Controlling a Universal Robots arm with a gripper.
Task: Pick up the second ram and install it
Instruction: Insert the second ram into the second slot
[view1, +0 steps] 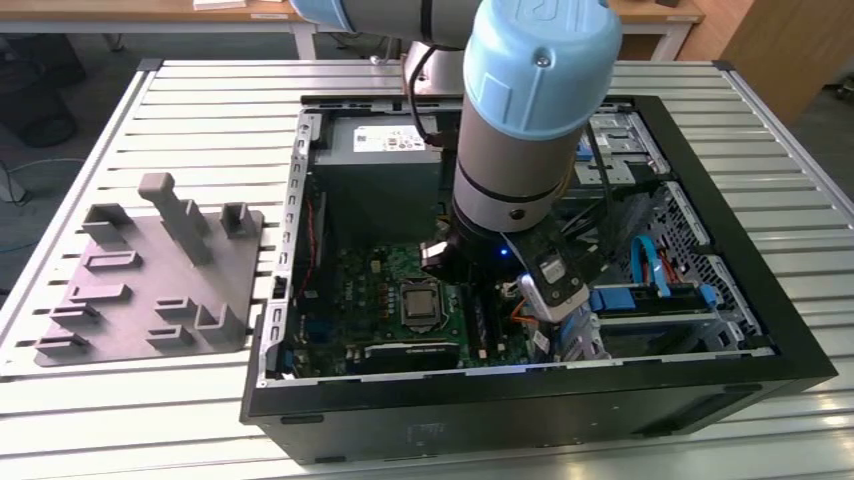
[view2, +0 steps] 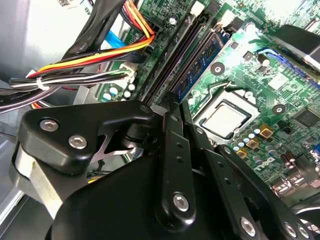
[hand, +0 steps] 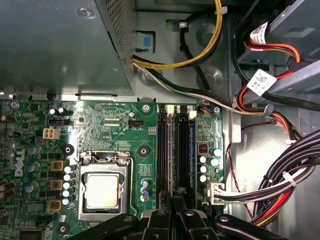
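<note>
**Tool** (view2: 172, 102): narrow, its jaws drawn together. It was set low inside the computer case (view1: 534, 400), over the memory slots of the motherboard (hand: 100, 125). Whether it clamped anything could not be told.

**Second ram** (view2: 200, 65): stood on edge in a slot. Its near end ran up to the tool's tips, and it lay just beside the processor (view2: 225, 117).

**Cables** (view2: 75, 70): a bundle of black, red, yellow and orange leads, near the slots on the side away from the processor.

**Arm** (view1: 514, 150): grey and pale blue, reaching down into the open case.

**Grey fixture** (view1: 147, 290): had upright posts and stood on the slatted tabletop (view1: 200, 100). In the exterior view it was at 9 o'clock from the case and well apart from the tool.
</note>
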